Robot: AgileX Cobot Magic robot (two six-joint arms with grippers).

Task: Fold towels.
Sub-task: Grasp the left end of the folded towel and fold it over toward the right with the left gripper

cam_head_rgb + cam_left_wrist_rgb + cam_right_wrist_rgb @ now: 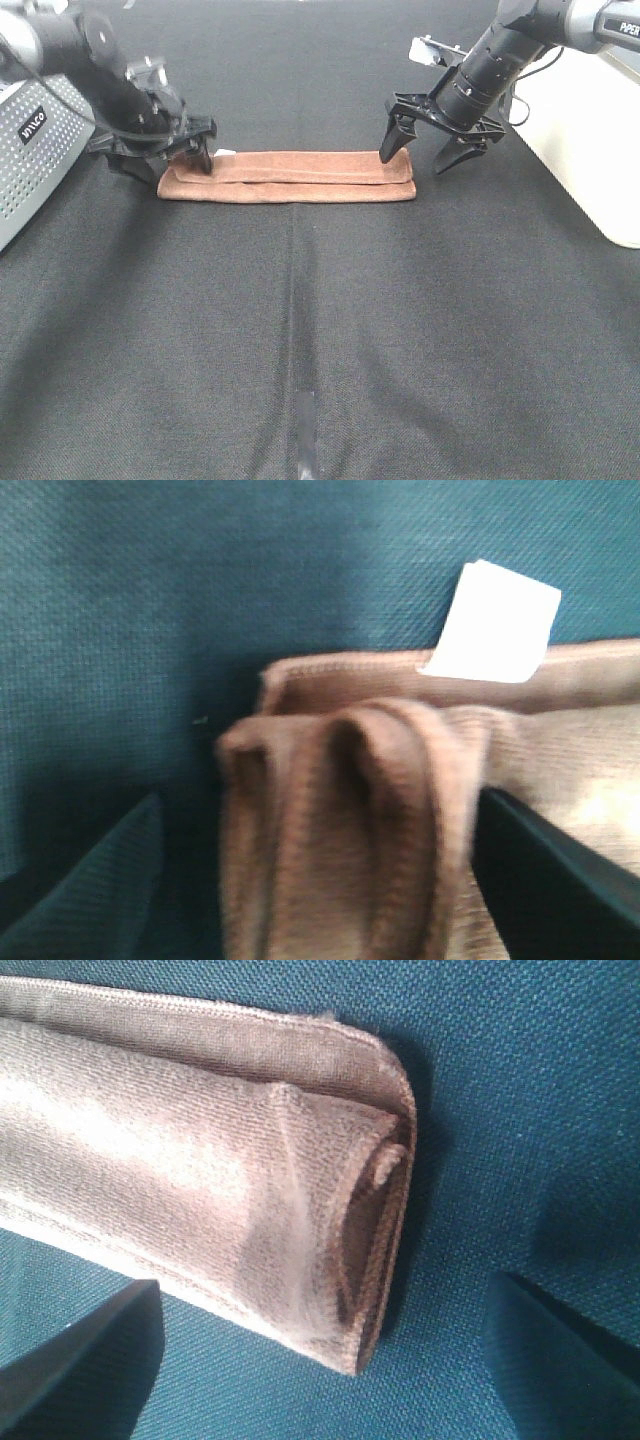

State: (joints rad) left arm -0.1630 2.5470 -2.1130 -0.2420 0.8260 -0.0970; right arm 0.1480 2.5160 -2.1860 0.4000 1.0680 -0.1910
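The reddish-brown towel point(288, 176) lies folded into a long narrow strip across the far middle of the black tabletop. Its small white tag point(495, 622) sticks out at the left end. My left gripper point(176, 158) sits low over that left end, open, with the rumpled folds point(350, 820) between its two dark fingers point(90, 890). My right gripper point(420, 158) hovers open over the right end. One fingertip is above the towel's corner and the other is past it. In the right wrist view the layered end point(370, 1210) lies loose between the spread fingers point(80, 1360).
A grey perforated metal case point(30, 150) stands at the left edge, close behind the left arm. A white bin point(590, 140) stands at the right edge beside the right arm. Black cloth point(320, 330) covers the table in front of the towel.
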